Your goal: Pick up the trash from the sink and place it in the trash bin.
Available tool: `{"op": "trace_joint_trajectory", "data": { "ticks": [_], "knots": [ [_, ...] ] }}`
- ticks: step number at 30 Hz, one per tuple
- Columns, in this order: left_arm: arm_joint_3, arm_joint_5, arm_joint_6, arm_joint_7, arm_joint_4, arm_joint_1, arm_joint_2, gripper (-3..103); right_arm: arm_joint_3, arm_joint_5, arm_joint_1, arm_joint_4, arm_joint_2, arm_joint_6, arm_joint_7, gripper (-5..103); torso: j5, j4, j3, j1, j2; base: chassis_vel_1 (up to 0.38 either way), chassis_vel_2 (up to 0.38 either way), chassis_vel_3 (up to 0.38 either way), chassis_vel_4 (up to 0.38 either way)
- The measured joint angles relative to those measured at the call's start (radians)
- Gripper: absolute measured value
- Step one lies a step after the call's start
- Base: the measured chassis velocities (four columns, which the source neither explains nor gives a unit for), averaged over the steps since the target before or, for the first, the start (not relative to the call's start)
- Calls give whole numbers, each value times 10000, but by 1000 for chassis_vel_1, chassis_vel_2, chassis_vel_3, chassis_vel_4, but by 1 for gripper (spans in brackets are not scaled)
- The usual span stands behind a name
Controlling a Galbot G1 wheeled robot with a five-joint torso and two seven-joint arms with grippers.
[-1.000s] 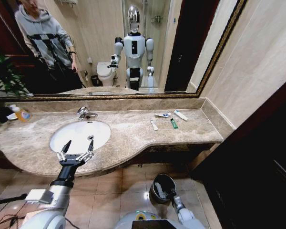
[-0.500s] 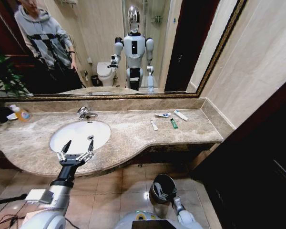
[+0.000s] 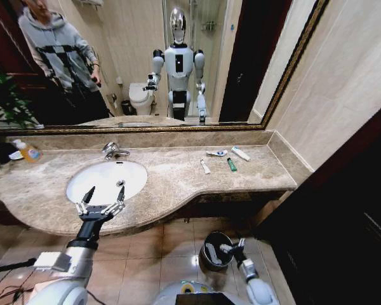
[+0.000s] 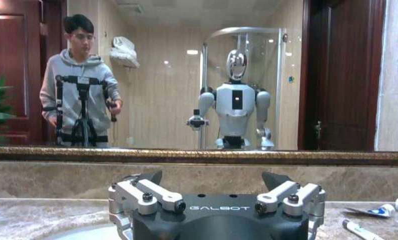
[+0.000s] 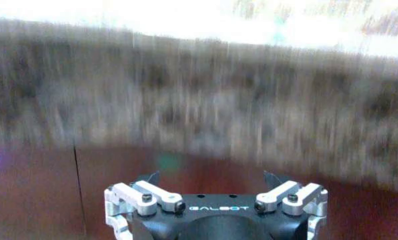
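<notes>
The left hand [image 3: 103, 193] is held out over the near edge of the sink [image 3: 82, 178], its forearm rising from the lower left and its two fingers spread apart, pointing toward the mirror. Nothing is gripped between them. In the left wrist view the same fingers are seen wide apart, with the marble backsplash and the mirror beyond.

The right hand [image 3: 232, 248] is held low, under the level of the desk [image 3: 171, 178], over the tiled floor and just beside the trash bin [image 3: 214, 250]. The right forearm comes up from the bottom edge of the head view and is angled toward the bin. In the right wrist view [image 5: 214, 181] the fingers are seen apart, with a blurred surface ahead.

The trash [image 3: 221, 159] is seen lying on the right part of the desk, well apart from the sink: a white tube, a white tube with blue markings, another white tube and a small green-capped one, set close together. The trash bin stands on the floor below the desk's edge.
</notes>
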Motion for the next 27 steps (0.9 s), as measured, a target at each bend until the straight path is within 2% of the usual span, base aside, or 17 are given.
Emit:
{"op": "trace_joint_trajectory", "data": {
  "ticks": [1,2,5,10,12,18,19,27],
  "knots": [
    [0,0,0,0,0,0,0,100,0,0,0,0,0,0,0,100,0,0,0,0,0,0,0,0,0],
    [0,0,0,0,1,1,0,100,29,364,-327,956,-55,-260,-70,100,1,3,0,0,0,0,0,0,0],
    [-1,0,0,0,1,0,1,100,73,698,-851,2427,-131,-557,-111,100,2,0,0,0,0,0,0,0,0],
    [0,0,0,0,1,1,0,100,51,806,-1167,3670,-205,-763,-116,100,1,0,0,0,0,0,0,0,0],
    [0,0,0,0,1,0,0,100,-28,797,-993,4345,-218,-1077,-92,100,2,0,0,0,0,0,0,0,0],
    [0,0,0,0,0,1,0,100,-243,590,-32,4563,-468,-1581,166,100,2,2,1,0,0,0,0,0,0],
    [-1,0,0,0,1,0,0,100,-397,590,487,4597,-744,-1894,282,100,2,2,1,1,0,0,0,0,0],
    [-1,0,0,-1,0,1,1,100,-1038,1282,2591,3896,-1442,-2800,332,100,5,0,2,1,-1,0,0,0,0]
  ]
}}
